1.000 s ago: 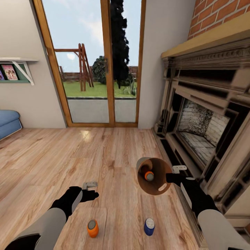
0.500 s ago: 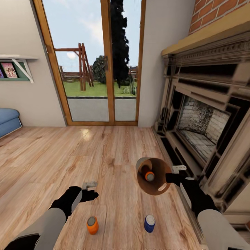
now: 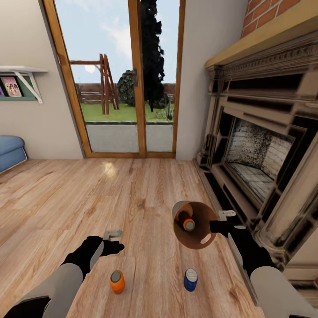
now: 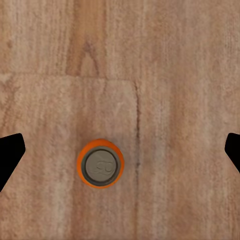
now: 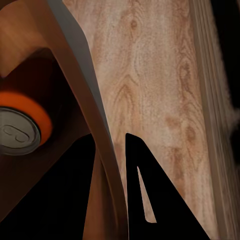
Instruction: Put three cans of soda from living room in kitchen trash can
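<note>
One orange can [image 3: 189, 225] lies inside the bin [image 3: 201, 240], whose rim the right gripper [image 3: 216, 226] pinches (bin tilted), while the left gripper [image 3: 115, 238], jaws spread, hangs above the second orange can [image 3: 117, 282]; blue can [image 3: 190, 279] stands on the floor [image 3: 145, 198].

The sofa [image 3: 9, 152] is cut off at the head view's left edge. Inside the bin [image 3: 204, 221], an orange can [image 3: 189, 224] shows its top and part of its orange side. In the right wrist view, the bin's rim hides part of the right claw [image 5: 111, 165].
</note>
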Tool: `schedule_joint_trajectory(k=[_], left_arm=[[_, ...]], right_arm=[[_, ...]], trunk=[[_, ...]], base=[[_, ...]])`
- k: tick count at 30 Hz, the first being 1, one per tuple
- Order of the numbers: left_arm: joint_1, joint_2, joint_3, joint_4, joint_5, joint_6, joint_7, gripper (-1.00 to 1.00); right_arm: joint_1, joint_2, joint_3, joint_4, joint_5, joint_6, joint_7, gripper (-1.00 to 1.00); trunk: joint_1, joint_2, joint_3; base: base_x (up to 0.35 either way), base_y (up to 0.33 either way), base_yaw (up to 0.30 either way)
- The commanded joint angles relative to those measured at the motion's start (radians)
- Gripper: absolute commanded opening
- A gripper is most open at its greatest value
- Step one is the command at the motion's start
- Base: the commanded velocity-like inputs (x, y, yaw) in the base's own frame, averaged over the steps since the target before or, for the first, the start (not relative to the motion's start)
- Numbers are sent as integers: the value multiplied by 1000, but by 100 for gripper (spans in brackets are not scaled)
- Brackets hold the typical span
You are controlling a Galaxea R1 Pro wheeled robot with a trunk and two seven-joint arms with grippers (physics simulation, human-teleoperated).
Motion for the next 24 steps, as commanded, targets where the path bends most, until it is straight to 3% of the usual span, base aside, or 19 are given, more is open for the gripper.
schedule_joint_trajectory(k=[1, 6, 10, 16, 19, 24], left_arm=[[0, 0, 0, 0, 0, 0, 0, 100], [0, 0, 0, 0, 0, 0, 0, 100], [0, 0, 1, 1, -1, 0, 0, 100], [0, -1, 1, 3, -1, 0, 0, 100], [0, -1, 2, 2, -1, 0, 0, 100], [-6, -6, 6, 1, 5, 6, 7, 100]], right_arm=[[-1, 0, -1, -2, -10, 1, 3, -100], [-13, 9, 8, -36, -8, 15, 3, -100], [-50, 16, 13, -117, -7, 144, 3, -100], [-108, 16, 15, -138, -5, 188, 3, -100], [-137, 16, 16, -145, -5, 255, 3, -100], [-144, 19, 23, -170, 0, 287, 1, -100]], trunk=[[4, -7, -3], [9, -15, -22], [11, -16, -37], [14, -18, -60], [15, -18, -72], [17, -19, -87]], base=[[0, 0, 0], [0, 0, 0], [0, 0, 0], [0, 0, 0], [0, 0, 0], [0, 0, 0]])
